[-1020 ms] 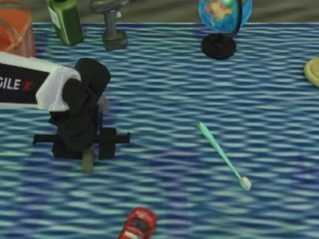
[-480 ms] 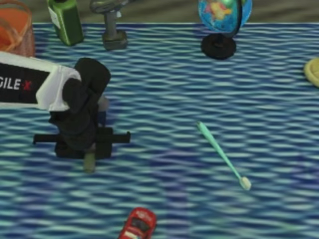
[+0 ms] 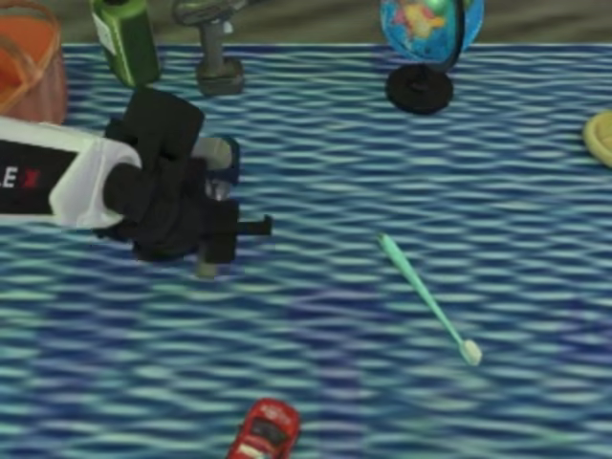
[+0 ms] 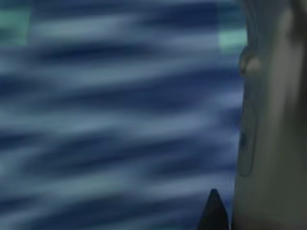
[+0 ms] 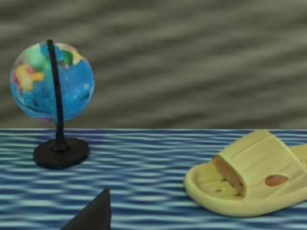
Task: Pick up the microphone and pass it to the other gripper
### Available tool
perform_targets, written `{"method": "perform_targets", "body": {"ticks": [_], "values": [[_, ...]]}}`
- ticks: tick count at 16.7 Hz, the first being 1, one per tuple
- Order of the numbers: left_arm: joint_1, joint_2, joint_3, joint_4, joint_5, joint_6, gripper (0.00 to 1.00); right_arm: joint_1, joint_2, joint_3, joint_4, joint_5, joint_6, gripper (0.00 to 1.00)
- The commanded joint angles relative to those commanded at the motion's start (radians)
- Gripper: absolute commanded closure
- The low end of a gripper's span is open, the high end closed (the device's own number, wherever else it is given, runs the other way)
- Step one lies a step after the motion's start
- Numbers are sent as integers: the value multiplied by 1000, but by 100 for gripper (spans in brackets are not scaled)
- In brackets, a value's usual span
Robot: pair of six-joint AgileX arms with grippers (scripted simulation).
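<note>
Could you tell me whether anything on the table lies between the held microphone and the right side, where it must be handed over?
Nothing visible blocks it. The left gripper holds the microphone above the cloth; the toothbrush lies flat on the table in between, low enough to pass over. The right gripper is outside the top view.

A blue rippled tablecloth (image 3: pixel 382 143) covers the table before a grey-brown streaked wall (image 5: pixel 192 62).

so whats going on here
The left gripper is shut on the microphone, holding it at the table's left side, with the grey handle filling the edge of the left wrist view. The right arm is out of the top view; only a fingertip shows in its own wrist view, facing a globe and a yellow slipper. No handover yet.
</note>
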Motion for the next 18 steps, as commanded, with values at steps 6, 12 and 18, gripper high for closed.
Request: {"method": "perform_targets", "body": {"ticks": [6, 12, 18], "values": [[16, -115, -149, 534, 175, 130, 100, 0, 0, 0, 0, 0, 0, 0], [34, -263, -272, 973, 324, 251, 100, 0, 0, 0, 0, 0, 0, 0], [41, -317, -300, 1070, 364, 286, 100, 0, 0, 0, 0, 0, 0, 0]]}}
